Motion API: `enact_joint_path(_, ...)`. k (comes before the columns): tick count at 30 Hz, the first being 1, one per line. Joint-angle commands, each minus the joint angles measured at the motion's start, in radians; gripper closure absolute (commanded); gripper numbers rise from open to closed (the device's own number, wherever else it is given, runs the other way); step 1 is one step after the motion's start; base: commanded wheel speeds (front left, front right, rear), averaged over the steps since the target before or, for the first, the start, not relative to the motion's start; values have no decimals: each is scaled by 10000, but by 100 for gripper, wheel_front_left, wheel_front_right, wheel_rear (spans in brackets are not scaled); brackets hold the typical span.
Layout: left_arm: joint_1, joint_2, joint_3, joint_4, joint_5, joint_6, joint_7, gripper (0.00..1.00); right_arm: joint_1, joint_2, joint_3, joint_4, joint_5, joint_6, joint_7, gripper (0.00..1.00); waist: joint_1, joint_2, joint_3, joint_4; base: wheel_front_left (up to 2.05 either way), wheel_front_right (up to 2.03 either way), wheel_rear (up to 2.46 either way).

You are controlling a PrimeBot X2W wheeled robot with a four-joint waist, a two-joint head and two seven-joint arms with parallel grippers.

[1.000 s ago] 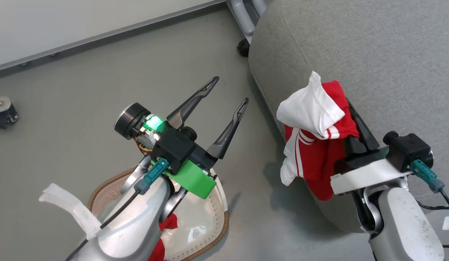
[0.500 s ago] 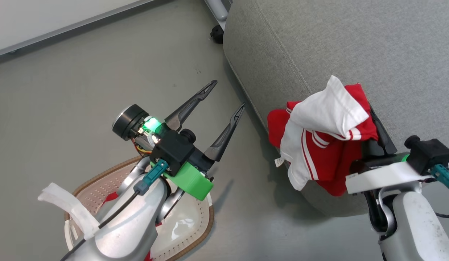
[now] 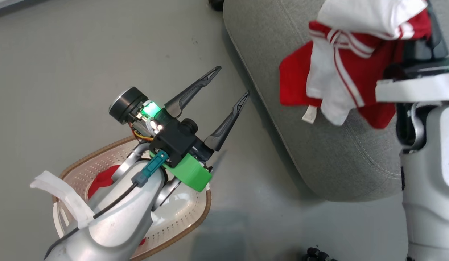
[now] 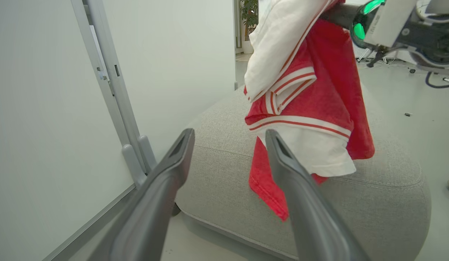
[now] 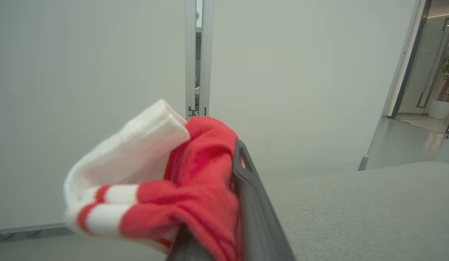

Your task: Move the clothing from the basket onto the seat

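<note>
One grey seat (image 3: 337,156) on smooth floor (image 3: 83,54)

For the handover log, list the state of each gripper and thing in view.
left gripper: open, empty, over the floor between the basket and the seat.
right gripper: shut on the garment.
garment: bunched, hanging from the right gripper over the seat, not yet released.
basket: on the floor, with red clothing inside.
seat: the held garment hangs over it.
</note>
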Motion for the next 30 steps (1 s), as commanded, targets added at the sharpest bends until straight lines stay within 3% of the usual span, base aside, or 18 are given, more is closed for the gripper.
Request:
enact_joint_path(1,-223,138,-3,-49,-64,-27,-9,0,-448,-27,-159,-74,-204,-7,-24,100,0,88,597,174,0,0,0)
enact_joint_path(8,-656,490,-85,-187,17,-26,32,0,-2755,-171,-1077,-150,-1006,-8,-24,100,0,88,1700,182,0,0,0)
enact_joint_path(18,-1098,817,-289,-447,65,-26,108,0,-5348,-1378,-2361,487,-1434,-8,-22,100,0,88,2741,257,0,0,0)
enact_joint_path(25,-1148,994,-298,-502,-11,-12,135,0,-5815,-1905,-3208,1611,-1679,-8,-22,100,0,88,3048,331,0,0,0)
enact_joint_path(30,-1110,1137,-281,-521,-38,34,149,0,-5460,-1538,-3560,2612,-2089,-10,-22,100,0,88,3237,324,0,0,0)
